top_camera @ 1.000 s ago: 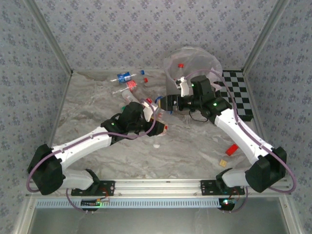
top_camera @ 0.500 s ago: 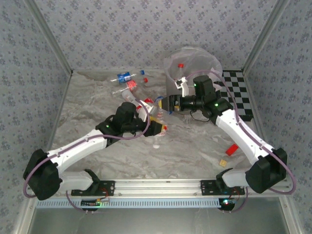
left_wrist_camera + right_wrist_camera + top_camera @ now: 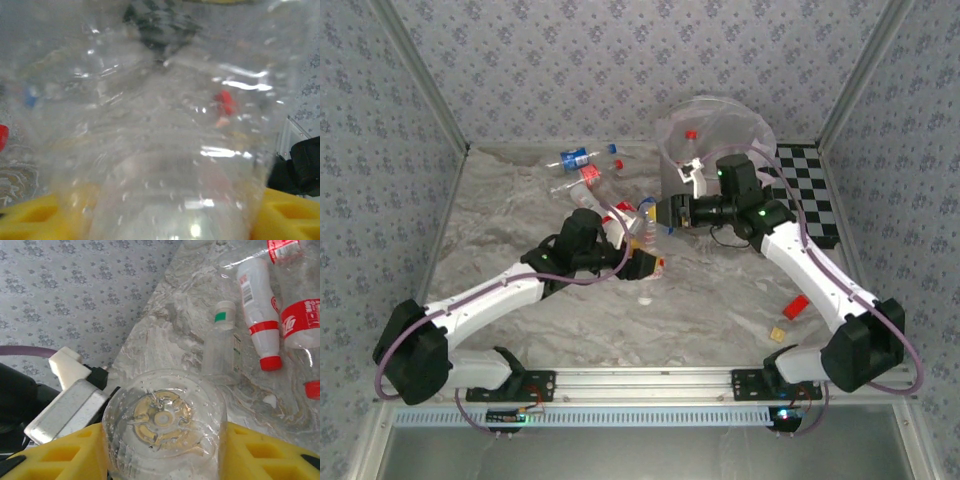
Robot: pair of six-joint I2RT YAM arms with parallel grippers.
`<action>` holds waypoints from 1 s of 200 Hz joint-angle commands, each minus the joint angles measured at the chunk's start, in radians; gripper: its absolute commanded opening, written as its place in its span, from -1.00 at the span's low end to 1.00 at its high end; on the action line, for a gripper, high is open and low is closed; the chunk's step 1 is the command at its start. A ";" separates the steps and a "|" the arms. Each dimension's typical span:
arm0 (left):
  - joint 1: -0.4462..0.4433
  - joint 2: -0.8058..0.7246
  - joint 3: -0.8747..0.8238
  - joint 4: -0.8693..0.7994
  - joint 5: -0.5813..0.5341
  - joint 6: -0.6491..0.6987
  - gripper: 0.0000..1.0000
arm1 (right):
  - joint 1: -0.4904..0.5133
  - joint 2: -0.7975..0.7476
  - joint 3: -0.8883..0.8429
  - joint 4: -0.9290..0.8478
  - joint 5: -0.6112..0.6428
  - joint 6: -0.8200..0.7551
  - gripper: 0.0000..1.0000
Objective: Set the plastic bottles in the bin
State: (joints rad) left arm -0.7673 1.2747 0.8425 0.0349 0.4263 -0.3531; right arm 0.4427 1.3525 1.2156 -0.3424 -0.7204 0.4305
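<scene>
Right wrist view: the right gripper [image 3: 162, 452] is closed tight on a clear bottle [image 3: 162, 415], whose base faces the camera. Beyond lie a white bottle [image 3: 257, 310], print too small to read, and a red-labelled bottle [image 3: 301, 322], its white script cut off at the frame edge. Blurred, the left gripper [image 3: 165, 222] opens around the same clear bottle [image 3: 165, 125]. At the far edge the bin [image 3: 715, 130] stands just behind the right gripper; bare table [image 3: 700, 320] stretches toward the near edge.

Top view: bin [image 3: 712, 128] upper centre-right, checkerboard [image 3: 812, 195] just right of it. Loose bottles [image 3: 582, 165] left of bin. Right gripper [image 3: 665, 212] below bin, clamped on a bottle [image 3: 162, 425]. Left gripper [image 3: 646, 262] lower-left of that, letting go of the same bottle [image 3: 170, 150]. Blocks [image 3: 796, 306] at lower right.
</scene>
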 commanded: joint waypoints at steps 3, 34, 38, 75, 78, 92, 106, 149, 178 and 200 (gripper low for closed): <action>0.009 -0.021 0.047 0.018 -0.041 0.020 0.72 | -0.052 -0.001 0.105 -0.070 0.012 -0.047 0.01; 0.009 -0.063 0.092 -0.139 -0.098 0.014 0.99 | -0.123 0.009 0.285 -0.163 0.036 -0.091 -0.10; 0.008 -0.075 0.093 -0.158 -0.103 0.012 1.00 | -0.132 0.012 0.313 -0.172 0.040 -0.100 -0.10; 0.009 -0.182 0.044 -0.237 -0.219 -0.047 0.99 | -0.220 0.038 0.530 -0.188 0.125 -0.128 -0.12; 0.010 -0.190 0.040 -0.241 -0.225 -0.054 0.99 | -0.224 0.037 0.540 -0.174 0.137 -0.128 -0.12; 0.010 -0.214 0.021 -0.252 -0.247 -0.084 0.99 | -0.241 0.038 0.577 -0.121 0.182 -0.127 -0.14; 0.011 -0.230 0.006 -0.260 -0.255 -0.107 0.99 | -0.258 0.060 0.630 -0.094 0.211 -0.127 -0.15; 0.015 -0.272 -0.035 -0.286 -0.316 -0.145 1.00 | -0.304 0.160 0.702 -0.071 0.433 -0.228 -0.18; 0.019 -0.286 -0.063 -0.287 -0.337 -0.159 1.00 | -0.319 0.215 0.683 -0.106 0.526 -0.312 -0.18; 0.021 -0.282 -0.078 -0.293 -0.340 -0.177 1.00 | -0.321 0.232 0.614 -0.086 0.578 -0.332 -0.22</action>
State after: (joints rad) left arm -0.7528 1.0103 0.7738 -0.2470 0.1108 -0.4992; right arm 0.1265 1.5723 1.8717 -0.4313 -0.2501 0.1692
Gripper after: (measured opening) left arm 0.997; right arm 0.439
